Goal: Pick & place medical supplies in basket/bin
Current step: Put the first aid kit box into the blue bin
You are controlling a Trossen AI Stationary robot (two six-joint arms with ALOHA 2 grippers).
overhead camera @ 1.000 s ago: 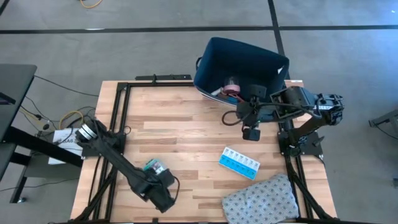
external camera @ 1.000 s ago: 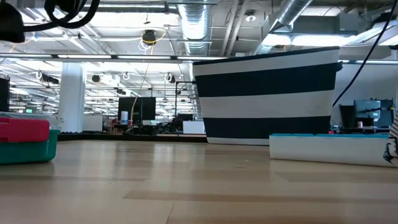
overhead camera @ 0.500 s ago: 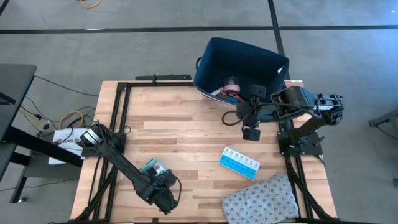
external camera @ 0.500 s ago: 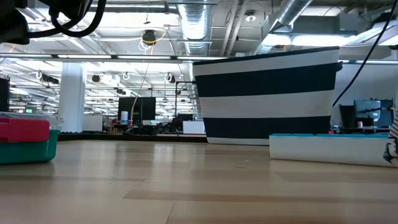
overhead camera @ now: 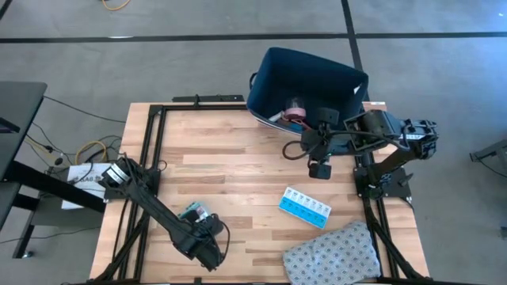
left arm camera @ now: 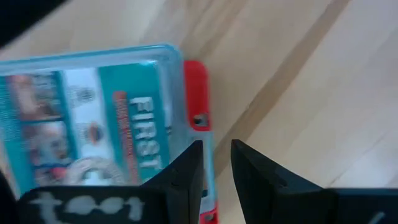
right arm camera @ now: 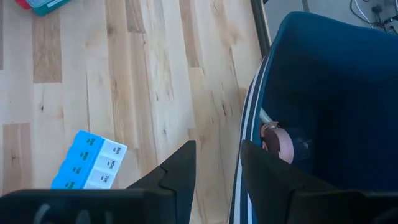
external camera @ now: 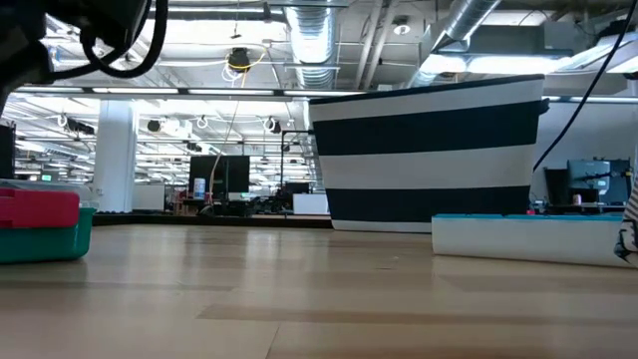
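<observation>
Table: light wooden slatted tabletop (overhead camera: 238, 166) in a black metal frame.

Bin: large dark navy blue rectangular fabric basket (overhead camera: 305, 87) with rounded corners, standing at the table's far edge toward the right arm's side; in the low view its outer wall (external camera: 429, 150) shows dark and white bands.

Bin contents: a pink round roll (overhead camera: 295, 111) lies inside, also visible in the right wrist view (right arm camera: 278, 142); other contents too small to tell.

First-aid box: flat green-and-red plastic box (overhead camera: 195, 212) with a printed label, lying flat on the table near the front edge on the left arm's side; its red side and teal body show at the low view's edge (external camera: 40, 224), and it fills the left wrist view (left arm camera: 99, 118).

Left gripper: (overhead camera: 207, 237) low over the table just beside the box; fingers (left arm camera: 180, 177) a narrow gap apart, with the box's red edge seen through the gap and nothing clamped.

Pill organiser: light-blue and white compartmented plastic strip (overhead camera: 304, 207), lying flat between the bin and the cloth, apart from both.

Cloth: grey patterned fabric (overhead camera: 333, 255) at the front corner on the right arm's side.

Right gripper: (overhead camera: 320, 169) hanging above the table just in front of the bin; fingers (right arm camera: 180, 168) slightly parted, holding nothing.
</observation>
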